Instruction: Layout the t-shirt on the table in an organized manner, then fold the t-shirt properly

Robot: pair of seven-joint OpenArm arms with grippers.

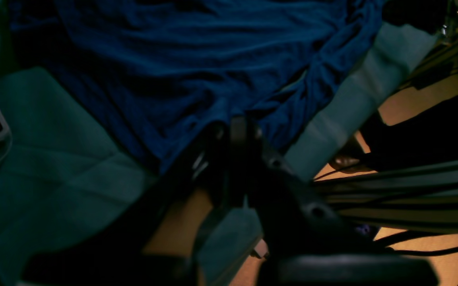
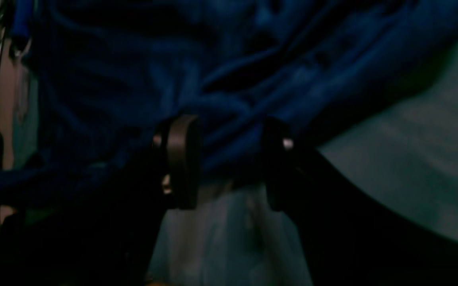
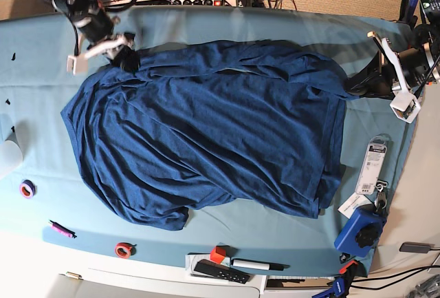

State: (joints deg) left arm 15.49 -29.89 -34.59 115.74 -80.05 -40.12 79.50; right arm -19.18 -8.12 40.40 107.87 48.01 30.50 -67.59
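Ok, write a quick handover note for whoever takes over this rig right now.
Left gripper: shut on the t-shirt edge, near the table side.
Right gripper: open, jaws either side of a bunched fold at the opposite edge, not clamped.
T-shirt: spread across the table but wrinkled, one lower corner curled under.
Done: rough layout.
Left: smooth it flat, then fold.

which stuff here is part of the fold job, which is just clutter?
Job: t-shirt; table; left gripper, shut on the t-shirt; right gripper, open.

Clutter: red tape roll; purple tape roll; marker; blue tool.
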